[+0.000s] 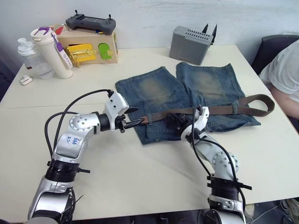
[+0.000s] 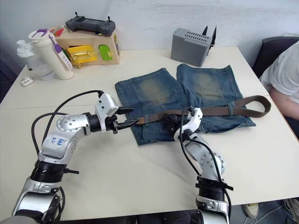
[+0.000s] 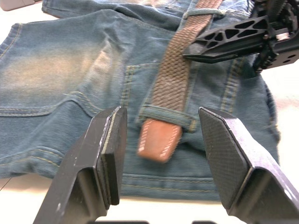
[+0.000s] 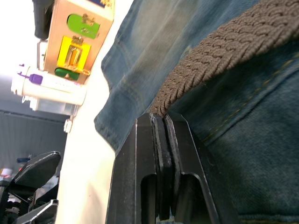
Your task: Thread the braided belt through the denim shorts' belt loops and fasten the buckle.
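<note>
a: where does the belt [image 1: 210,110] lie?

b: along the waistband of the shorts [image 1: 182,100], its long axis running across the table [image 1: 140,177] from the robot's left to its right. the tan tip [image 3: 159,142] has come through a belt loop [image 3: 167,115] near the left edge of the shorts and pokes out just past it. the far end curls round beyond the right edge, near a person's arm [image 1: 285,93]; the buckle can't be made out there.

a: and the grippers?

b: the left gripper [image 1: 133,117] is spread wide, one finger [image 3: 110,156] on each side of the tip and touching nothing. the right gripper [image 1: 176,120] has its fingers pressed together at the strap in mid-waistband; it looks clamped on the braid, judging from the right wrist view.

a: so which arm is closer to the tip?

b: the left, clearly. the tip points straight at it, sitting between the open fingers. the likely next move is for them to close on the tip and draw it leftward along the strap's own line, while the right lets go or feeds slack.
</note>
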